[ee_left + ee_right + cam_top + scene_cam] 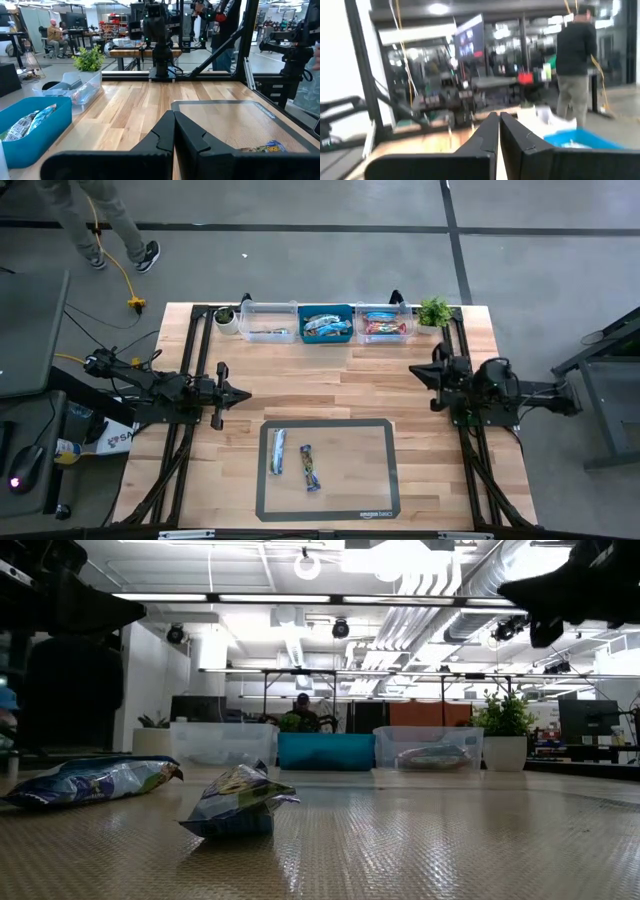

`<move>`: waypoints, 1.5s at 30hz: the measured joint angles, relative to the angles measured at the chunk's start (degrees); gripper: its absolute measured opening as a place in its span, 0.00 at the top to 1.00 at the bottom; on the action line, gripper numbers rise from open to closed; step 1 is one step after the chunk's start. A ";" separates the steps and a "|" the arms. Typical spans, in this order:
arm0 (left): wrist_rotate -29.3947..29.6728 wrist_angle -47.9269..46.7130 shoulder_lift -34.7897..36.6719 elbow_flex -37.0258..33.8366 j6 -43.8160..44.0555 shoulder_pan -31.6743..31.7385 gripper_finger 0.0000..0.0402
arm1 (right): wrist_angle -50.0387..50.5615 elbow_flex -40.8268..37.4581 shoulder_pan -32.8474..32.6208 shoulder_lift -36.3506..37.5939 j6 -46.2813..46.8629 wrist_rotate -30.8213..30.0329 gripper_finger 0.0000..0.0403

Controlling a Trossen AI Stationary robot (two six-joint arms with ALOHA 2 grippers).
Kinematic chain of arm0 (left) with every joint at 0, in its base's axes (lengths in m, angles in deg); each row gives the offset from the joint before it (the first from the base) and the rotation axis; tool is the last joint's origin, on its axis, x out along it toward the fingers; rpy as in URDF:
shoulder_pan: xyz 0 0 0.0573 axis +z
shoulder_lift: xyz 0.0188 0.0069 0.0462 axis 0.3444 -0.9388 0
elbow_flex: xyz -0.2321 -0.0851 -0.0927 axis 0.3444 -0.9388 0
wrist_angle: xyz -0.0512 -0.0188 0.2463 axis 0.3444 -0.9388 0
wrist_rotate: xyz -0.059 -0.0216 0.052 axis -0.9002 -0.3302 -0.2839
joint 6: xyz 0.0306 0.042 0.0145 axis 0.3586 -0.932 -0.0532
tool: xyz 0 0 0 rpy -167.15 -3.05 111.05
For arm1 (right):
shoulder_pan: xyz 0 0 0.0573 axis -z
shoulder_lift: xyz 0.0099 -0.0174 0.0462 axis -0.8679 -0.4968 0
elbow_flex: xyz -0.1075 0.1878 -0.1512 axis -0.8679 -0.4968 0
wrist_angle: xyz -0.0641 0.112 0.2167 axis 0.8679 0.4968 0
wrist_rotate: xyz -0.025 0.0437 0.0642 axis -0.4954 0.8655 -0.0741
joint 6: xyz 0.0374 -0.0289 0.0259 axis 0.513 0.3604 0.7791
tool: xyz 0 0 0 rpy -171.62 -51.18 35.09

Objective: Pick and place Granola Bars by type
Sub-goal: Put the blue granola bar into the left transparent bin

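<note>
Bars inside the three bins (325,323) at bench (300,390) far edge are hard to tell apart by type. Two Granola Bars (279,451) (310,467) lie loose on the mat (380,480), between both arms, nearer the front than either. Left tool (243,393) pinched together, empty, w/ right tool (413,367) likewise, both well apart from bars.

Two granola bars lie on one grey mat (327,510): a light-blue bar (279,451) at 9 o'clock and a blue bar (310,467) beside it. Three bins line the table's 12 o'clock edge: one clear bin (268,321), one blue bin (327,324), another clear bin (386,324). Two potted plants flank them.
</note>
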 joint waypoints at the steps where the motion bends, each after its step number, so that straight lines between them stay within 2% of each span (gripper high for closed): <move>1: 0.00 0.00 0.02 0.00 0.00 0.00 1.00 | 1.60 0.00 0.14 0.00 0.66 0.03 1.00; 12: -0.02 0.00 0.01 0.00 0.01 0.01 1.00 | 9.81 0.00 0.31 0.00 3.63 2.91 1.00; 21: -0.02 0.02 0.02 0.03 0.00 0.01 1.00 | 12.83 0.00 0.30 0.00 3.91 3.23 1.00; 28: -0.02 0.07 0.02 0.04 0.00 -0.01 1.00 | 12.74 -0.92 0.30 0.00 4.79 3.45 1.00; 31: 0.63 0.17 0.01 0.04 0.02 0.00 1.00 | 9.44 -2.89 0.30 -0.15 6.02 4.25 1.00; 35: 1.96 0.52 0.02 0.07 -0.04 -0.01 1.00 | 8.57 -2.89 0.30 -0.18 4.16 2.69 1.00; 45: 2.90 5.09 0.02 0.07 -0.21 0.00 1.00 | 9.66 -2.91 0.28 -0.61 6.55 5.48 1.00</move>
